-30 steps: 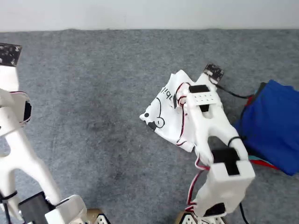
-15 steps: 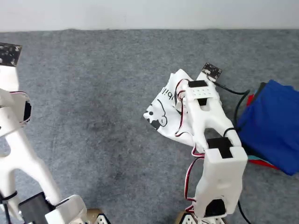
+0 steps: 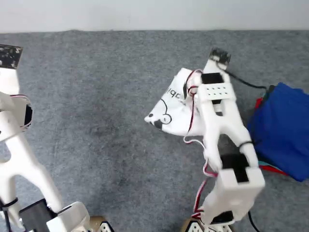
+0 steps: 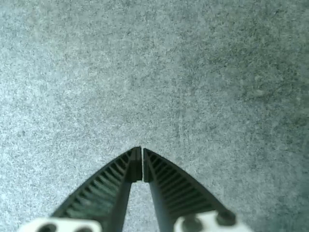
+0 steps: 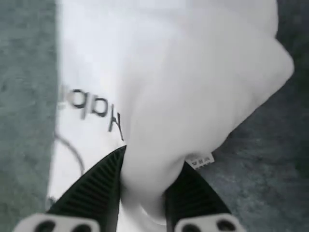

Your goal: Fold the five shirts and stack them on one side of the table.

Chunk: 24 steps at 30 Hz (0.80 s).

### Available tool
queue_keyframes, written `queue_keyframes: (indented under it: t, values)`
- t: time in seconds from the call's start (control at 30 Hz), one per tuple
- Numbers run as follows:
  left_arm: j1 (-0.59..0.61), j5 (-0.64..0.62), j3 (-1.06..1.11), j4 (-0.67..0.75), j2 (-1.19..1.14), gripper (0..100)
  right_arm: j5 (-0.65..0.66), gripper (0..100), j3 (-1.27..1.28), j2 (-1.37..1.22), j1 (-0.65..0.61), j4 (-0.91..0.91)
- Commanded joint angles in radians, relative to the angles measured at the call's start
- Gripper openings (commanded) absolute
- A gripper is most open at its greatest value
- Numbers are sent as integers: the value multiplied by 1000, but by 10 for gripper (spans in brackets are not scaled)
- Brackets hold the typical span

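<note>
A white shirt (image 3: 175,111) with a black cartoon print lies bunched near the middle of the grey table, partly under the right arm. In the right wrist view the right gripper (image 5: 145,188) is shut on a fold of the white shirt (image 5: 193,87), with black lettering (image 5: 94,113) beside it. A blue folded shirt (image 3: 282,130) tops a stack at the table's right edge, with red cloth (image 3: 270,169) showing beneath. The left gripper (image 4: 142,166) is shut on nothing above bare grey carpet, and the left arm (image 3: 19,159) stands at the far left.
Grey carpet (image 3: 96,87) covers the table, with wide free room at the left and centre. A white wall (image 3: 154,14) runs along the back edge. Red and black cables (image 3: 190,96) trail along the right arm.
The right arm has swung back; the white shirt has bunched up more. The left arm has not moved.
</note>
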<state>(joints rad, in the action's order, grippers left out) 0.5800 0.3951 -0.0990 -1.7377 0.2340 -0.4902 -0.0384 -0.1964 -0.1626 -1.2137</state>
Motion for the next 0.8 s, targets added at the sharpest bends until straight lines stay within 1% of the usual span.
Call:
queue_keyframes:
  t: [0.0, 0.1, 0.2, 0.33, 0.43, 0.63, 0.77]
  values:
    - [-5, 11, 1, -14, 37, 14, 115, 8, -37, 203, 19, -71]
    - [-5, 11, 1, -14, 37, 14, 198, 8, -38, 309, 58, -119]
    - [-5, 11, 1, -14, 37, 14, 302, 8, -38, 401, 134, -162]
    - [-5, 11, 1, -14, 37, 14, 459, 8, -38, 489, 275, -193]
    - [-5, 11, 1, -14, 37, 14, 549, 8, -38, 521, 383, -193]
    - [-6, 11, 1, -14, 37, 14, 667, 8, -37, 524, 561, -200]
    - [-8, 11, 1, -14, 37, 14, 723, 8, -21, 521, 645, -193]
